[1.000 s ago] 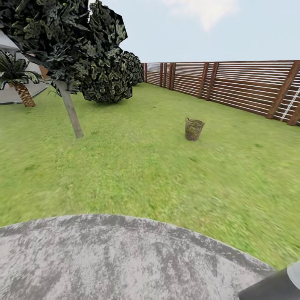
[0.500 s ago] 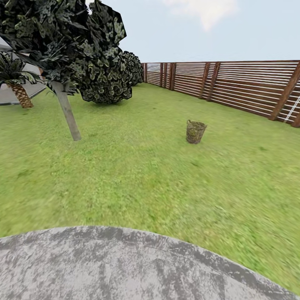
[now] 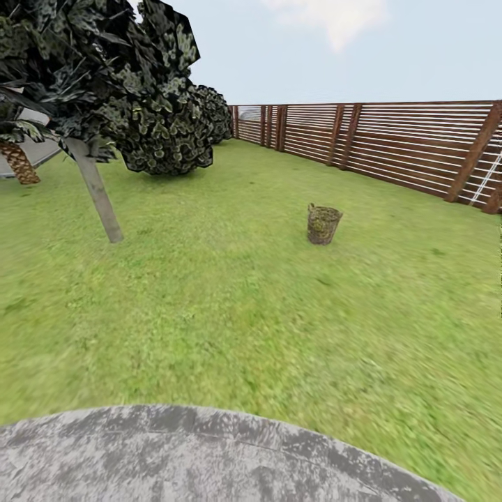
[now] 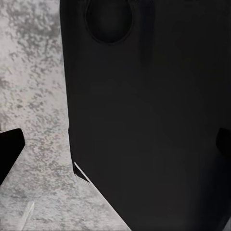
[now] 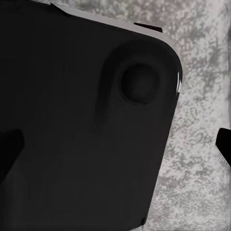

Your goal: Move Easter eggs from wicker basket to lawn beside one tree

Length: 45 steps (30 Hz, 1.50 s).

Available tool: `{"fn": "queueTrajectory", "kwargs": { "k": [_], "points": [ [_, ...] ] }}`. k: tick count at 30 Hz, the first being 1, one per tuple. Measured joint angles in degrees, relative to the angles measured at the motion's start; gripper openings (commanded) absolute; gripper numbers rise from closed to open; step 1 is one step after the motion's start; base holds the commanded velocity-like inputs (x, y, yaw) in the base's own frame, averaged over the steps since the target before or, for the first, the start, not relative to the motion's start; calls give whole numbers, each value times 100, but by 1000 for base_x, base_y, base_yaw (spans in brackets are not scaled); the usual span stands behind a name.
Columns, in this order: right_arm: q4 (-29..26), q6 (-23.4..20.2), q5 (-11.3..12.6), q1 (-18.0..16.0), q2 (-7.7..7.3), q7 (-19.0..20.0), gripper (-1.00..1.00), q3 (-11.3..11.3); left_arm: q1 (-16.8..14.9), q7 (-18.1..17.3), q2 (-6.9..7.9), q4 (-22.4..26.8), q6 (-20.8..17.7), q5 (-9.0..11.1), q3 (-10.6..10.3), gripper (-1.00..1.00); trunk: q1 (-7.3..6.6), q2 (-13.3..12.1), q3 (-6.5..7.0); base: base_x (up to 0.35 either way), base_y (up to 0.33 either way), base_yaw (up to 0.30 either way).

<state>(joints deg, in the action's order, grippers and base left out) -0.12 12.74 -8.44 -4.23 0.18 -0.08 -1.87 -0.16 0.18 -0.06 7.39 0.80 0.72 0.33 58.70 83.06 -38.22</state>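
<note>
- One wicker basket [image 3: 323,224] stands upright on the lawn [image 3: 230,307], out toward 1 o'clock from the robot in the head view; its contents are too small to make out, so no eggs can be counted.
- One tree [image 3: 94,192] with a pale, leaning trunk rises at about 11 o'clock, well apart from the basket, its dark speckled foliage spreading over the upper left.
- Behind it sit at least two rounded dark bushes [image 3: 171,136], and one scaly palm trunk [image 3: 17,164] shows at the far left edge.
- One slatted brown fence [image 3: 390,146] runs from 12 o'clock across to 3 o'clock behind the basket.
- One grey mottled paved patio [image 3: 174,453] curves along the near edge at 6 o'clock.
- In the left wrist view, one dark fingertip [image 4: 9,149] shows at each side edge, with a black robot body panel [image 4: 149,120] between, over grey paving.
- In the right wrist view, two dark fingertips [image 5: 9,149] likewise sit at opposite edges.
- Both grippers look spread wide and hold nothing.
</note>
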Motion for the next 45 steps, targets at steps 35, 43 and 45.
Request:
{"fn": "queueTrajectory", "kwargs": {
  "k": [35,43,45],
  "points": [
    [2,-1,3,-1,-9,0,100,0,-2,0,-2,0,0,0,0,100,0,0,0,340,0,-82],
    [1,1,0,2,0,0,100,0,0,0,-2,0,0,0,0,100,0,0,0,339,77,0],
    [2,1,-1,2,0,0,100,0,0,0,-2,0,0,0,0,100,0,0,0,338,136,0]
  ]
}}
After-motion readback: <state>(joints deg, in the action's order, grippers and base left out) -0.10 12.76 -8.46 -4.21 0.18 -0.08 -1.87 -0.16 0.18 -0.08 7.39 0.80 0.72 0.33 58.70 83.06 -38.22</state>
